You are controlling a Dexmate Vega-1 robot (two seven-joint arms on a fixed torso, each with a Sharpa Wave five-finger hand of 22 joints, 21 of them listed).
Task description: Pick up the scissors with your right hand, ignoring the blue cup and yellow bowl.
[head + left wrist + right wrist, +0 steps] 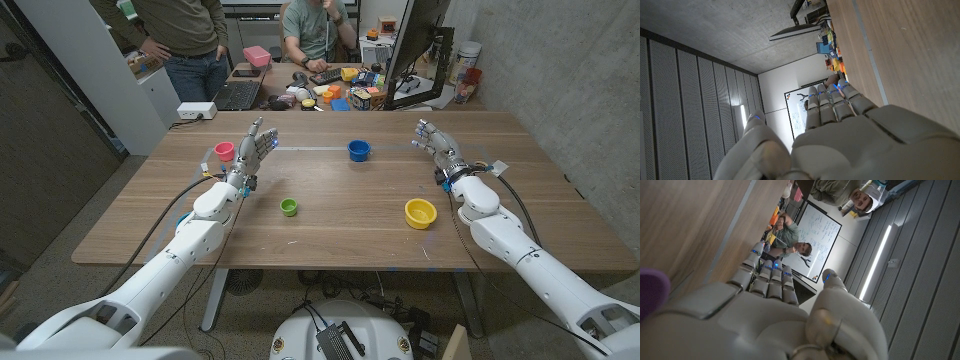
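My right hand (437,145) is raised over the table's far right part, fingers apart and straight, holding nothing. In the right wrist view, the right hand (765,310) reaches along bare wood. The yellow bowl (420,213) sits near its forearm, toward the table's middle. The blue cup (359,150) stands at the far middle, between both hands. My left hand (255,148) is raised at the far left, fingers spread and empty. From the left wrist camera, the left hand (840,130) also holds nothing.
A pink cup (225,151) stands beside the left hand. A small green cup (289,207) sits in the middle. Two people, a monitor (412,45) and a cluttered desk lie behind the far edge. A blurred purple shape (650,290) shows beside my right hand.
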